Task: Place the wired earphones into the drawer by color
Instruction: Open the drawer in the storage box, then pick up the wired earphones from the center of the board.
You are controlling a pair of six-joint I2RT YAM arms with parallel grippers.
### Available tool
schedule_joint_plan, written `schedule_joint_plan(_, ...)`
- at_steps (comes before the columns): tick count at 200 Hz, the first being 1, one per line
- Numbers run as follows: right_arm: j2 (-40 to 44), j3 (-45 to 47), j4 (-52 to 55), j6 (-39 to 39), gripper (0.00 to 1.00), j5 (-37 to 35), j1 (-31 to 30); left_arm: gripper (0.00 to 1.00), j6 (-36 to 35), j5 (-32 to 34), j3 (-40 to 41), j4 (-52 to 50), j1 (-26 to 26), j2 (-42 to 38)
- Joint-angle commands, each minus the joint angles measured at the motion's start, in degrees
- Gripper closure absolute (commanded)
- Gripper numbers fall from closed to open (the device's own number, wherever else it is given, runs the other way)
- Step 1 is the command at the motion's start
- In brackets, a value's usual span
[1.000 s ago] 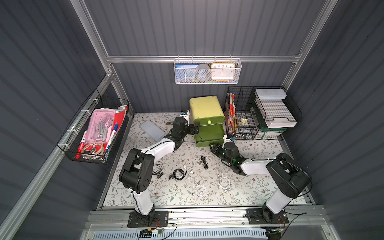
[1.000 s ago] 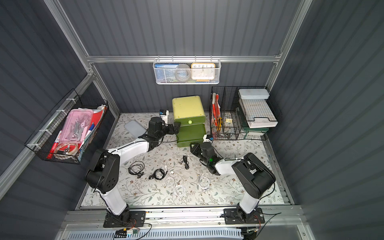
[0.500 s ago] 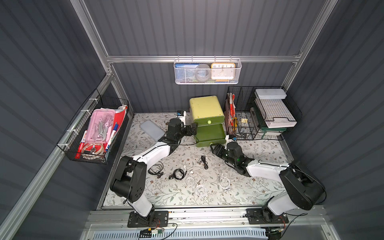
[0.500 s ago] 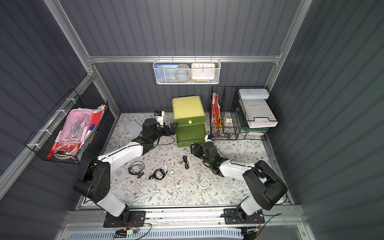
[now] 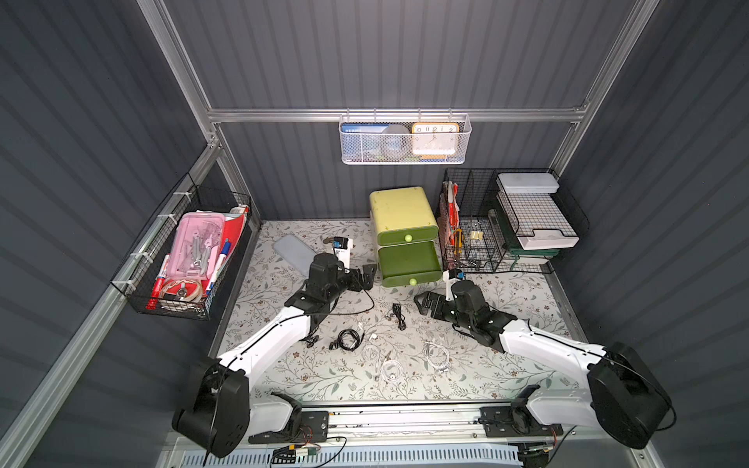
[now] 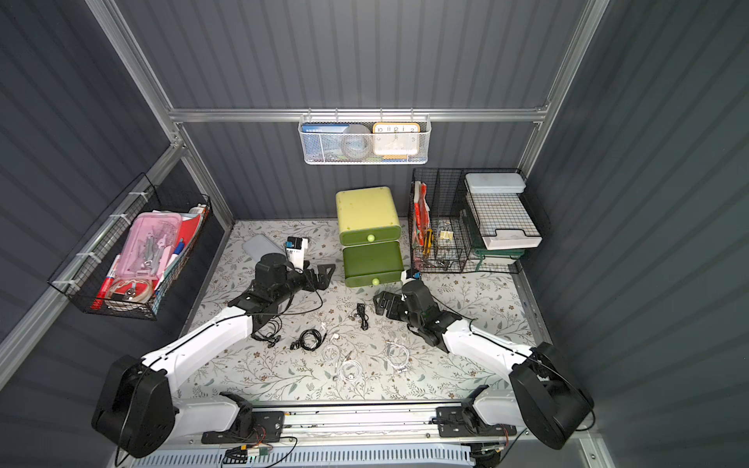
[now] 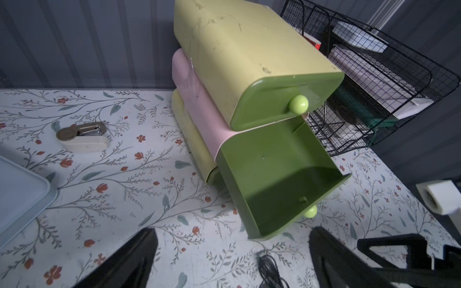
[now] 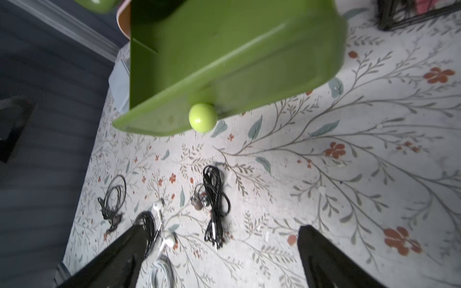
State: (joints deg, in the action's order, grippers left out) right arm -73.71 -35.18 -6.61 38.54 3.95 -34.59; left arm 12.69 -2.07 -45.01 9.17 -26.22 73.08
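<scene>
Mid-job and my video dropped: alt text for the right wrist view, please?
The open, empty right gripper points toward a bundled black wired earphone set lying on the floral table mat. Beyond it is the pulled-out green plastic drawer with a round pale-green knob; white wired earphones lie beside one finger.

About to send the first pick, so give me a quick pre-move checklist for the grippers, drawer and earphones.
Middle drawer pulled out, nothing inside: ok.
Right gripper open, empty, in front of that drawer: ok.
Left gripper open, empty, beside that drawer: ok.
Nearest black earphones lie alone on the mat, apart from the others: ok.
Second drawer open for the white earphones: not ok, top drawer is shut.
State of the bottom drawer: cannot tell, hidden under the open one.
</scene>
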Motion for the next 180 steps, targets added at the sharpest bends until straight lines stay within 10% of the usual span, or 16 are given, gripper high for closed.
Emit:
schedule_joint_plan(1, -0.18, -1.59, 7.88, -3.12, 0.01, 4.47, -0.71, 0.01, -1.79, 0.95, 2.89, -2.23, 0.05, -3.39)
schedule_joint_plan(180, -20.36, -20.82, 22.18, -5.58, 0.29, -13.83, -16.82, 0.01, -1.17, 3.30, 16.98, 10.49, 0.03, -9.76)
